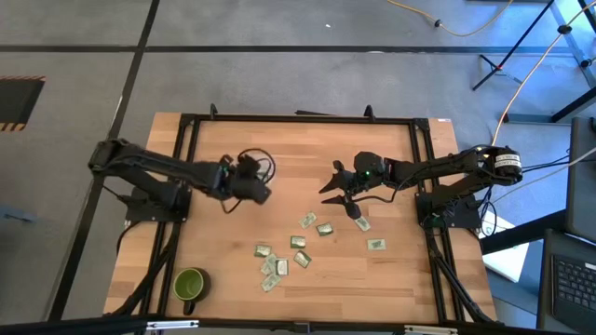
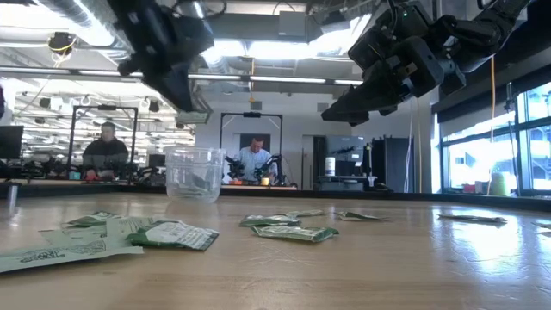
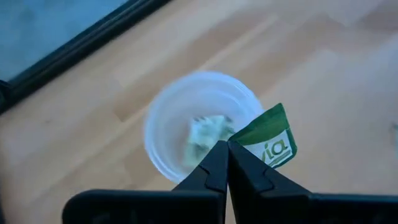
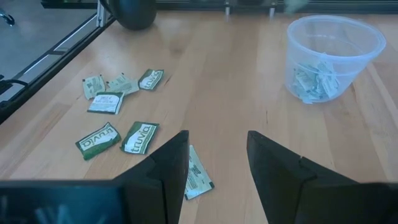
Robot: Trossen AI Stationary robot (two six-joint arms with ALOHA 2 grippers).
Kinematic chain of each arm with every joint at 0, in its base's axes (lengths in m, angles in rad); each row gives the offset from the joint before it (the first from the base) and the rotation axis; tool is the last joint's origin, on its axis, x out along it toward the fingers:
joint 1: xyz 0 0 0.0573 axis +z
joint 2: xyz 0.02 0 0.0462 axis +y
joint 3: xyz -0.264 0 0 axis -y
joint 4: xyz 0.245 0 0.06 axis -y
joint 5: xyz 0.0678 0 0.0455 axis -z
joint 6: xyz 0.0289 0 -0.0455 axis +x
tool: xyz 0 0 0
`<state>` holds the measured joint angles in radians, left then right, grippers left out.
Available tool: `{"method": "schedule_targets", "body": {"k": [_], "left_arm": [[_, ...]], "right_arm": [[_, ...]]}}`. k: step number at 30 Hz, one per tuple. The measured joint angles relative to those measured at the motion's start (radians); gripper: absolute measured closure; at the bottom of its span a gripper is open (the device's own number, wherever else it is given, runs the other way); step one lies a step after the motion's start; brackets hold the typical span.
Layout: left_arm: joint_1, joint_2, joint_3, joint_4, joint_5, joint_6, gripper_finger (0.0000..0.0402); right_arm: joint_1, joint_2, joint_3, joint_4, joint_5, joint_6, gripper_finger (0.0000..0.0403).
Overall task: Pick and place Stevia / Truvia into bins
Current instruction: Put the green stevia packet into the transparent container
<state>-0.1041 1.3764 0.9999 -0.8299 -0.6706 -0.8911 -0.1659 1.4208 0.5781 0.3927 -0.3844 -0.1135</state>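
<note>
We see the cup (image 2: 194, 173) standing on the table (image 2: 362, 267), with sachets (image 2: 284, 228) lying flat in front of it. The left gripper (image 2: 176, 82) hangs above the cup. The right gripper (image 2: 362, 103) hangs about as high, well apart from the cup.

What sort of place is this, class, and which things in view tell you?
Most likely a robotics lab: a wooden table in a black frame, more robot arms on benches behind, and people seated at workstations.
</note>
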Motion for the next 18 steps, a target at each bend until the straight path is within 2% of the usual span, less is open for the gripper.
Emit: {"method": "schedule_targets", "body": {"k": [8,18], "left_arm": [[0.158,0.101,0.000,0.014,0.118,0.138,0.0400],[0.200,0.155,0.001,0.072,0.130,0.233,0.0395]], "right_arm": [[0.000,0.000,0.000,-0.001,0.000,0.000,0.0237],[0.000,0.000,0.000,-0.001,0.000,0.002,0.0237]]}}
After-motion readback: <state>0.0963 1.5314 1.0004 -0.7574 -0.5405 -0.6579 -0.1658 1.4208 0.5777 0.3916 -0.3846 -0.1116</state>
